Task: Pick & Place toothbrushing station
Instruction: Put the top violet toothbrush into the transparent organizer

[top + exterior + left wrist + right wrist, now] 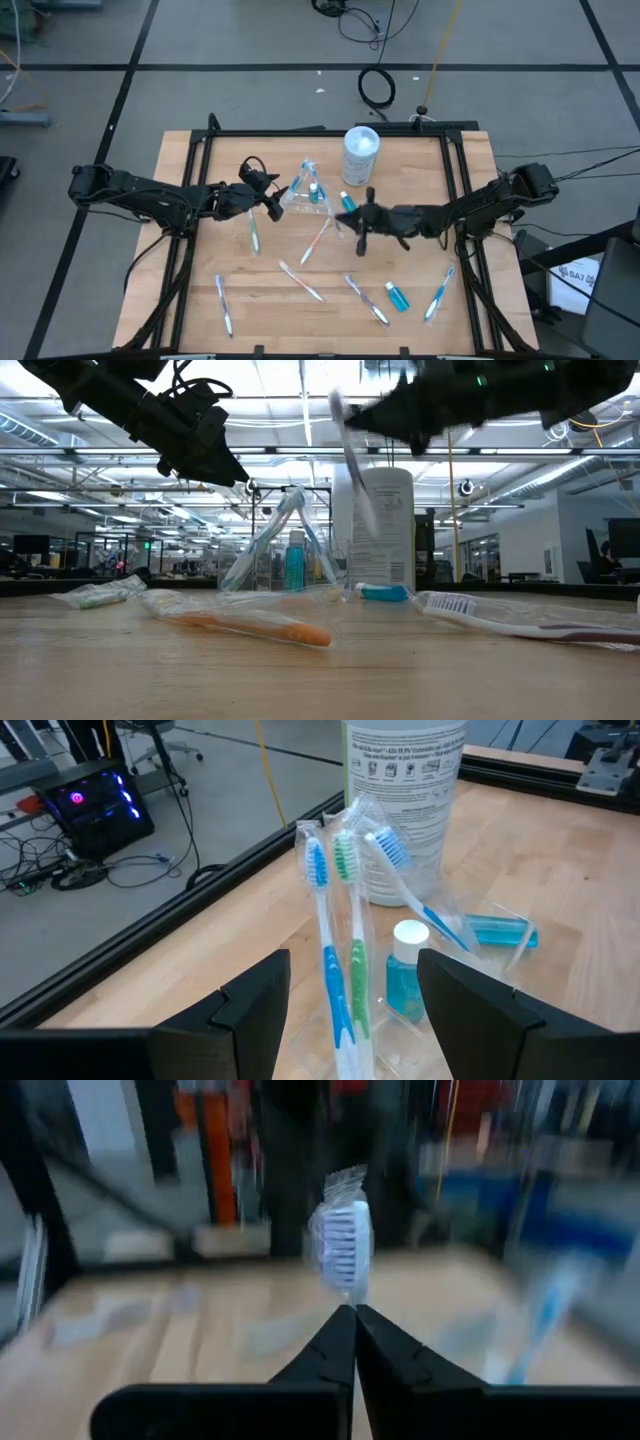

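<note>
Pinched shut on a white toothbrush [340,1250], the right gripper [354,1320] holds it aloft near the cup [307,196], probably to drop in next; left gripper [352,990] waits wide beside it.

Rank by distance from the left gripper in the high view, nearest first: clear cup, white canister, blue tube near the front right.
From the left gripper:
1. Clear cup, right beside it, with brushes standing in it.
2. White canister, behind the cup toward the table's back edge.
3. Blue tube, far off at front right.
</note>
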Robot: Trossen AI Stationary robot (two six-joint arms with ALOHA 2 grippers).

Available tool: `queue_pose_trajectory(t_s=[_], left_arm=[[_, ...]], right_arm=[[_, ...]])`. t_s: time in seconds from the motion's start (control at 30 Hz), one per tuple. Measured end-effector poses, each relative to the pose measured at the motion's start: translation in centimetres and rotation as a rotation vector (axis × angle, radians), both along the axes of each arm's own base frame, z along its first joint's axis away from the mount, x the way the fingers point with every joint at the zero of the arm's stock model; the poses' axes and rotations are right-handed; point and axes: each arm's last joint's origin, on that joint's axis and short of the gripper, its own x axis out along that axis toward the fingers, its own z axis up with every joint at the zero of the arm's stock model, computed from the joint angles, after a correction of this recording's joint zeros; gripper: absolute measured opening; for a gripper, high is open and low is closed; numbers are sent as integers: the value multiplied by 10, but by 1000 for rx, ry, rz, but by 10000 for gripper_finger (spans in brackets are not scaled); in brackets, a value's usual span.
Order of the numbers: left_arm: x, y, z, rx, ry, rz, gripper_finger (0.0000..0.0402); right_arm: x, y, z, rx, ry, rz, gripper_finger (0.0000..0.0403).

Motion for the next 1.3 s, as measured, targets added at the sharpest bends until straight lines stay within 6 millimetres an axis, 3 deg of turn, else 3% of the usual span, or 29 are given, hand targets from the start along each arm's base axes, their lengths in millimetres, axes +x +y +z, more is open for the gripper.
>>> queue_pose_trajectory(t_s=[0.13, 0.3, 0.53, 0.7, 0.9, 1.3], left_arm=[[0, 0, 0, 1, 1, 0, 228], [0, 0, 0, 17, 13, -8, 228], [0, 0, 0, 18, 14, -8, 228], [0, 0, 0, 18, 14, -8, 228], [0, 0, 0, 18, 14, -9, 228], [2, -6, -1, -94, -23, -124, 228]], right_arm=[[0, -13, 20, -148, -168, -56, 1], [2, -39, 22, -165, -196, -105, 1], [10, -60, 8, -140, -184, -123, 0], [17, -69, -13, -105, -106, -155, 0], [25, -72, -39, -76, -16, -195, 0], [25, -72, -59, -35, 142, -190, 8]])
